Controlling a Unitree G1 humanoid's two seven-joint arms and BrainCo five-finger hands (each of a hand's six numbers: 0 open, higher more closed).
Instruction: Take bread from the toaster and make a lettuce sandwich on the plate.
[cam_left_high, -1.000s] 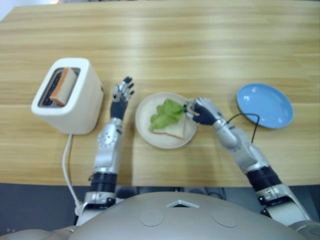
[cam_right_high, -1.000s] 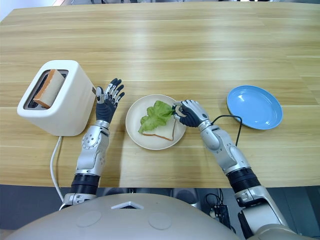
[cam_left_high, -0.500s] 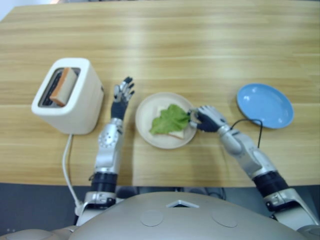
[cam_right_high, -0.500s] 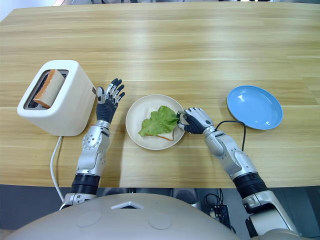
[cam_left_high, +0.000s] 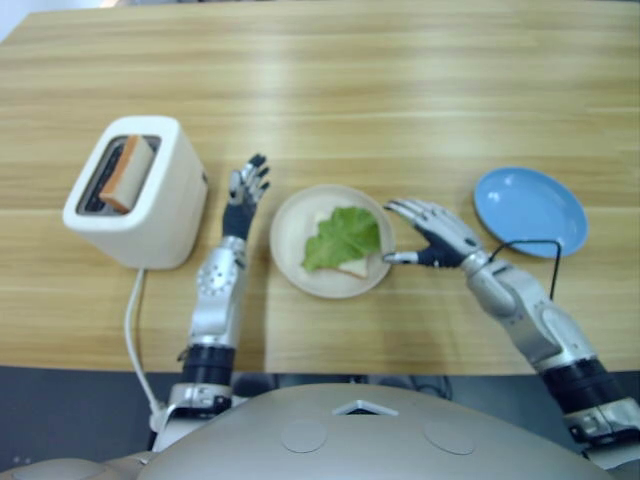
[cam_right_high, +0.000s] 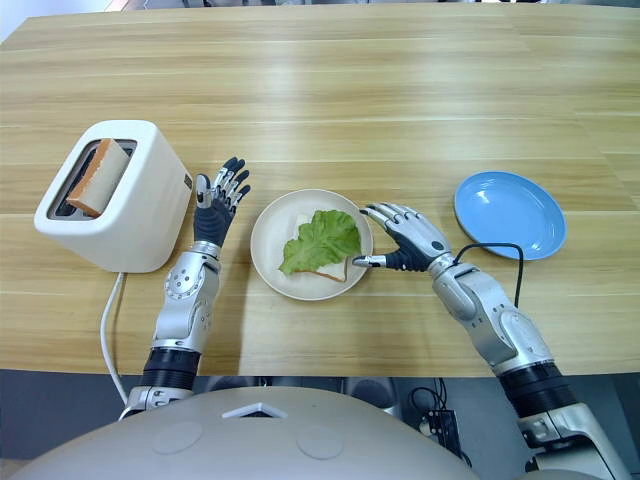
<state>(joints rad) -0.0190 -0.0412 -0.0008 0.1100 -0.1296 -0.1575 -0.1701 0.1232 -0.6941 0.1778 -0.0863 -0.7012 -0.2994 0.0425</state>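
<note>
A white toaster (cam_right_high: 112, 207) stands at the left with one slice of bread (cam_right_high: 94, 177) sticking up from its slot. On the cream plate (cam_right_high: 272, 269) in the middle lies a bread slice (cam_right_high: 333, 268) with a green lettuce leaf (cam_right_high: 320, 238) spread flat over it. My right hand (cam_right_high: 412, 243) is open just right of the plate, fingers spread, touching nothing. My left hand (cam_right_high: 218, 203) is open above the table between the toaster and the plate.
An empty blue plate (cam_right_high: 508, 214) sits at the right. A black cable (cam_right_high: 495, 249) loops over my right forearm. The toaster's white cord (cam_right_high: 108, 318) runs off the table's near edge. Bare wooden table (cam_right_high: 330, 90) stretches behind.
My right hand let go of the lettuce, which now lies flat on the bread, and drew back to the right with its fingers spread. The left hand stayed still.
</note>
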